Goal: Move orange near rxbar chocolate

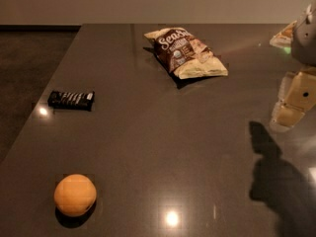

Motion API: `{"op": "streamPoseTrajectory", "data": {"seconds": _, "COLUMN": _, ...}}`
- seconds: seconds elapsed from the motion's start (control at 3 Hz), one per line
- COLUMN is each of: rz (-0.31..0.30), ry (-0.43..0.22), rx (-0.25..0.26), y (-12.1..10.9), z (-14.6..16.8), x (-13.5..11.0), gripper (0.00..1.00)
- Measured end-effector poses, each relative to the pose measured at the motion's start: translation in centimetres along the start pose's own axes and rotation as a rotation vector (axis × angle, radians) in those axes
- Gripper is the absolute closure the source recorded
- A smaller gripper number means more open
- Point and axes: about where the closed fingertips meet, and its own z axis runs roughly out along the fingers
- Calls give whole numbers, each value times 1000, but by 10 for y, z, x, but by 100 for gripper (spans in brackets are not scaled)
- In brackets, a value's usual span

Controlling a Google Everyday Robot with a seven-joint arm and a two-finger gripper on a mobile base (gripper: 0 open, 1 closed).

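Though well apart from the orange, gripper at far right

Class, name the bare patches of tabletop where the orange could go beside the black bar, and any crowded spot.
Bare table lies right of the rxbar chocolate, between it and the chip bag; also between the bar and the orange. Tightest: the right edge, where the end effector hangs.

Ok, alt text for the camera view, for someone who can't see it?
An orange sits near-left on the dark table, apart from the black rxbar chocolate farther back. A chip bag lies far centre; the gripper hangs at the right edge.
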Motion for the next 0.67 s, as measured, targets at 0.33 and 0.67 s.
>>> {"op": "streamPoseTrajectory", "data": {"seconds": 0.33, "rz": 0, "ry": 0, "rx": 0, "y": 0, "z": 0, "x": 0, "gripper": 0}}
{"op": "streamPoseTrajectory", "data": {"seconds": 0.67, "rz": -23, "ry": -34, "rx": -7, "y": 7, "z": 3, "x": -13, "gripper": 0}}
